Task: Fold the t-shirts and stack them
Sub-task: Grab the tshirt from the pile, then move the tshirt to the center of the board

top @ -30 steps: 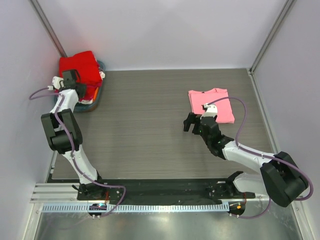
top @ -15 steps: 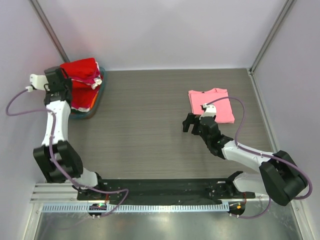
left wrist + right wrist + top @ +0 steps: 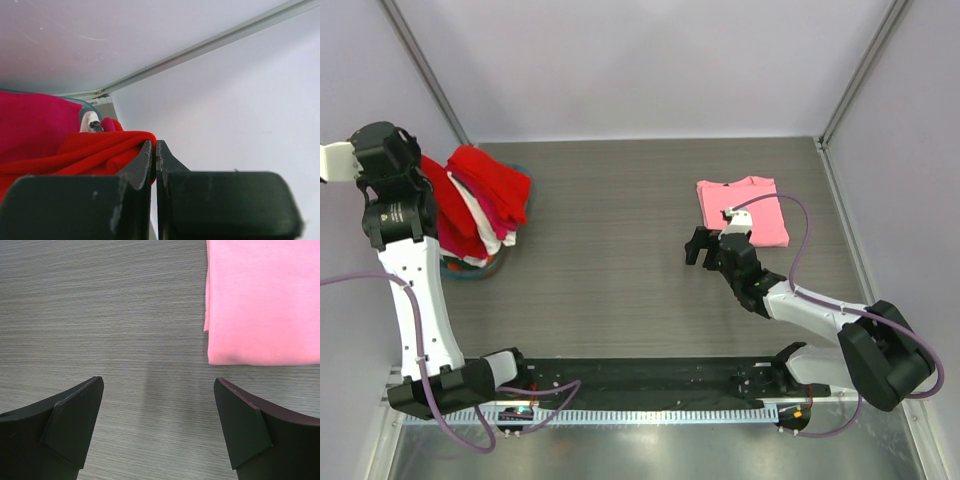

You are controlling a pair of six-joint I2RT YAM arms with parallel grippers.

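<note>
At the far left of the grey wood-grain surface (image 3: 610,230), the left gripper (image 3: 154,146) stands high beside the wall, its jaws clenched on a fold of the bright red t-shirt (image 3: 488,182). The red cloth is bunched and creased where the jaws pinch it, and from there it drapes down and to the right in soft, loose folds. Beneath it lie layers of white t-shirt (image 3: 480,222) and magenta t-shirt (image 3: 500,212), crumpled together in a heap that spills over the teal basin (image 3: 470,272), of which only parts of the near and far rim show. How many shirts make up the heap cannot be told.

Toward the right, the right gripper (image 3: 703,250) hangs low over bare surface, its jaws released and spread wide with nothing between them. Just beyond its right-hand fingertip lies the light pink t-shirt (image 3: 265,300), folded into a neat flat rectangle with clean straight edges and a smooth top. It lies by itself in the right half of the surface, well apart from the basin, with its short sleeves and neckline turned toward the back wall. The jaws are near the shirt's near-left corner but do not touch it.
</note>
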